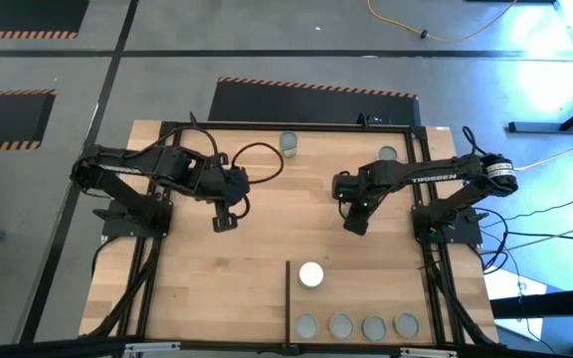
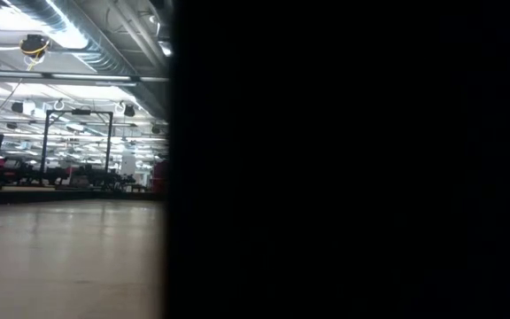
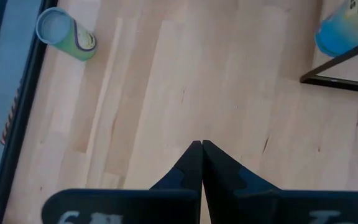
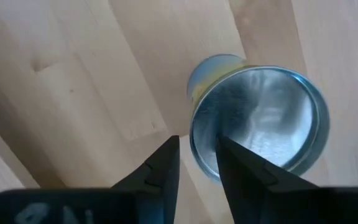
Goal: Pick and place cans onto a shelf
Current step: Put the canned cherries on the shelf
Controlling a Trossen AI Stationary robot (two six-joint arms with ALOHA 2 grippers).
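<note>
My right gripper (image 1: 354,224) is over the middle right of the table, part open over a can (image 4: 260,118) with a silver top and a yellowish side. The gripper hides this can in the high view. My left gripper (image 1: 225,221) hangs shut and empty over the middle left (image 3: 201,144). On the shelf (image 1: 366,293), right of the black divider bar (image 1: 286,298), a white-topped can (image 1: 311,274) stands alone. Several grey-topped cans (image 1: 356,325) stand in a row along the near edge. Two more cans (image 1: 288,142) (image 1: 388,154) stand near the far edge. My right gripper straddles the can's top rim (image 4: 194,146) without holding it yet, one finger inside the rim over the silver top and one outside the wall. The fingers come from above, pointing almost straight down. Whether the can's base is clear of the table, I cannot tell.
The black frame rails (image 1: 421,239) run along the table's edges. In the left wrist view a green can (image 3: 64,34) stands by the edge rail, and a blue-sided can (image 3: 347,31) stands behind the divider bar (image 3: 337,68). A dark object (image 2: 352,159) blocks most of the low view.
</note>
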